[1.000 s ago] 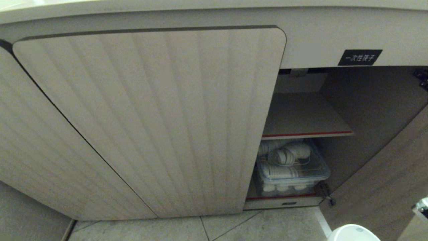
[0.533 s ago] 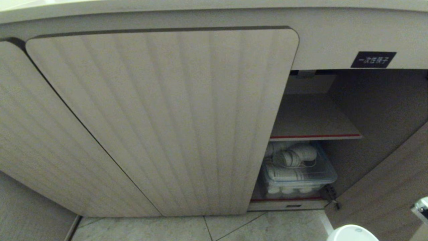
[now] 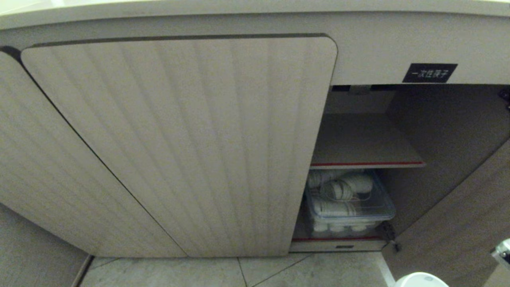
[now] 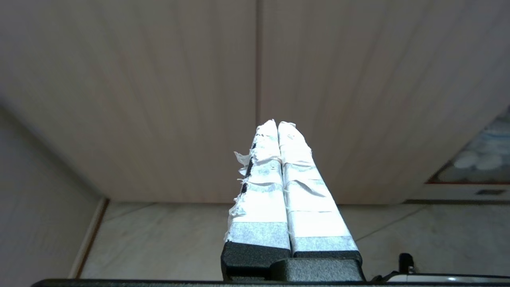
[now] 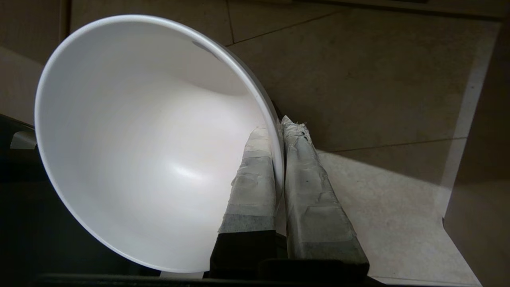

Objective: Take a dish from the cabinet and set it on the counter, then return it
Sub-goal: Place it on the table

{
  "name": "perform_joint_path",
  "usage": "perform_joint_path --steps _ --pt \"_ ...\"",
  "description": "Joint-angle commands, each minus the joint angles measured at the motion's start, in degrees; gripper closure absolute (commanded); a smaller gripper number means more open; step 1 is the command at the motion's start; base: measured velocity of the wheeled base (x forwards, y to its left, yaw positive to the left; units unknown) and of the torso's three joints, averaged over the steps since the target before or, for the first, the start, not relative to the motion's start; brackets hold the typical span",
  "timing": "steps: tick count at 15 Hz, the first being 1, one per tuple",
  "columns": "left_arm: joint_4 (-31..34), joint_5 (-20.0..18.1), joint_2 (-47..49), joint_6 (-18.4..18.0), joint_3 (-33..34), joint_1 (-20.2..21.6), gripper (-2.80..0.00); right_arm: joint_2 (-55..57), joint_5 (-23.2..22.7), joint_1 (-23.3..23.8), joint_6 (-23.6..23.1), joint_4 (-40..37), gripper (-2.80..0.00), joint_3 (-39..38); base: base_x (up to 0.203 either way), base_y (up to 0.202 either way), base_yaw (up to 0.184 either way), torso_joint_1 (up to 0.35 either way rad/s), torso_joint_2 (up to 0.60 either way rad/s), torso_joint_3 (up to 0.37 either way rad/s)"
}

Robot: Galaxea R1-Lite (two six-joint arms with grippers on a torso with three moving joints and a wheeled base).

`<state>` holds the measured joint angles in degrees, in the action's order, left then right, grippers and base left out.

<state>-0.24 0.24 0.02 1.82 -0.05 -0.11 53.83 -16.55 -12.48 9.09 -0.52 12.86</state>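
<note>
My right gripper [image 5: 281,123] is shut on the rim of the dish [image 5: 151,143], a plain white bowl. One finger is inside the bowl and one outside, and the bowl hangs above the tiled floor. In the head view only the dish's rim [image 3: 422,280] shows, at the bottom right, below and in front of the cabinet's open right compartment [image 3: 438,131]. The cabinet [image 3: 179,139] has its ribbed left door closed. The counter's front edge [image 3: 255,8] runs along the top. My left gripper [image 4: 277,124] is shut and empty, facing the closed doors.
Two red-edged shelves [image 3: 366,163] sit inside the open compartment. The lower one holds a clear bin [image 3: 350,203] of white ribbed cups. The opened door [image 3: 458,231] stands at the right. A black label [image 3: 429,73] is above the opening. Grey tiled floor [image 3: 310,271] lies below.
The whole head view swung sideways and back, so the camera moved. The dish's rim shows slightly lower at the bottom edge. The grip on it looks the same.
</note>
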Motion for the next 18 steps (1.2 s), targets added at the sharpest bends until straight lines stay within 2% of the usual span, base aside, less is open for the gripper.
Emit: perform_joint_path --steps 1,18 --pt "-0.02 0.02 -0.02 0.11 -0.04 0.02 0.0 -0.13 -0.06 0.09 0.05 -0.18 0.0 -0.2 0.046 0.011 -0.034 -0.002 0.0 0.002" --pt "-0.02 0.1 -0.02 0.11 0.04 0.02 0.0 -0.48 -0.06 0.44 -0.04 0.0 0.0 -1.35 0.007 0.0 0.0 0.0 0.0 0.0"
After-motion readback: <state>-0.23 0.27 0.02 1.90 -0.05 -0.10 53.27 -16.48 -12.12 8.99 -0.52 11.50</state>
